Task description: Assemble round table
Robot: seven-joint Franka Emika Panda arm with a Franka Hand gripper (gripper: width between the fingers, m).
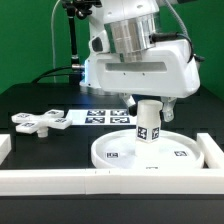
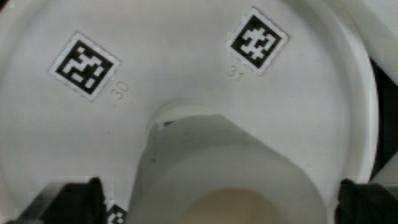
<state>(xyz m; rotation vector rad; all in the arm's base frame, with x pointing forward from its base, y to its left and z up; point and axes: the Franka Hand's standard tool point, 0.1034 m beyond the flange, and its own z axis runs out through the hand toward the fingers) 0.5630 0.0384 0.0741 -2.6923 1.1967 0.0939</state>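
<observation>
The large round rimmed disc (image 1: 120, 155) lies flat on the black table near the front wall. The short cylinder leg (image 1: 148, 124) stands upright on the disc's middle, tags on its side. My gripper (image 1: 148, 104) hangs straight over the leg's top, its jaws open on either side of it. In the wrist view the leg (image 2: 222, 165) fills the space between my dark fingertips (image 2: 71, 203), with a small gap on each side; the gripper (image 2: 221, 207) is open. The disc (image 2: 169, 50) with two tags lies beyond. The cross-shaped base (image 1: 35, 121) lies apart at the exterior view's left.
The marker board (image 1: 104, 117) lies flat behind the disc. The long white border wall (image 1: 60, 180) runs along the front and turns up at the exterior view's right (image 1: 212, 150). A black stand pole (image 1: 74, 40) rises at the back.
</observation>
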